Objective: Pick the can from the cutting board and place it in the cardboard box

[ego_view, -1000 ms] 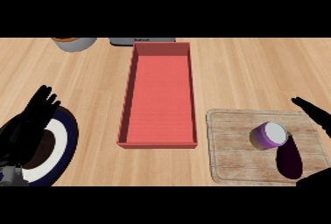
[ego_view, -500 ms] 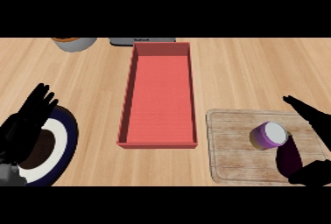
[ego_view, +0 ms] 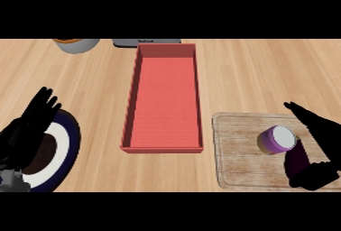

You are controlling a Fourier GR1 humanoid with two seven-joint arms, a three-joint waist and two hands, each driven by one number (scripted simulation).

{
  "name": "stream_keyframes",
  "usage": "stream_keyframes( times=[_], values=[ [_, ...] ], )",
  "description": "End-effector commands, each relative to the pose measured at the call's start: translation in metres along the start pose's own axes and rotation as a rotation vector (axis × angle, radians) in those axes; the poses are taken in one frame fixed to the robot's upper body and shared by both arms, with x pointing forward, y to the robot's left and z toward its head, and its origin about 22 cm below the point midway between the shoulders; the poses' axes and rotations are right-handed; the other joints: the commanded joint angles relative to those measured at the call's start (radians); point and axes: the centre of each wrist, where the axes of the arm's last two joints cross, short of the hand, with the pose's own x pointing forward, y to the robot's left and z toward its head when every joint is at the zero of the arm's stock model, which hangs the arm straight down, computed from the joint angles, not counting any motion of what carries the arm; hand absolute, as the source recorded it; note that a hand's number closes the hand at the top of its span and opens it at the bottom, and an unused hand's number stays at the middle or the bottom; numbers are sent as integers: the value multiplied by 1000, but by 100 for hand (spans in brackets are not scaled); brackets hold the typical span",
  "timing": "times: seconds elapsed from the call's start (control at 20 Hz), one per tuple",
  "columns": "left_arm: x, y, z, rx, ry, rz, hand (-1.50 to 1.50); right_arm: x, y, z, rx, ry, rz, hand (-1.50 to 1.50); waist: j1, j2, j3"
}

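The right hand (ego_view: pixel 318 149) sits at the right edge of the board (ego_view: pixel 243 169), fingers straight and spread from the thumb, with the can (ego_view: pixel 278 139) just left of the palm. Nothing is gripped yet. The thumb lies near the can's near side and the fingers reach past its far side, so the can stands roughly in the opening between them; whether any part touches the can I cannot tell from this steep angle. The can stands upright on the right half of the board, purple wall, pale top.

To do the grasp well, the hand should slide a little further left until the can sits deep between thumb and fingers, then curl round its wall rather than its rim, keeping it upright. After that, a straight lift before any sideways travel should keep it clear of the box's wall.

The box (ego_view: pixel 163 148), red and long, lies left of the board, well within reach. The left hand (ego_view: pixel 30 128) rests open over a plate (ego_view: pixel 66 149) at the left edge.
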Motion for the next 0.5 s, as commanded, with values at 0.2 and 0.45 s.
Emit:
stream_keyframes(
  times=[0.2,0.45],
  values=[
    [-7,4,-4,-3,-16,-12,0,10,25,-9,30,14,0,-150,0,0,0],
    [-10,-21,10,-11,-13,5,0,-4,22,-32,60,27,36,-150,2,0,0]
  ],
)
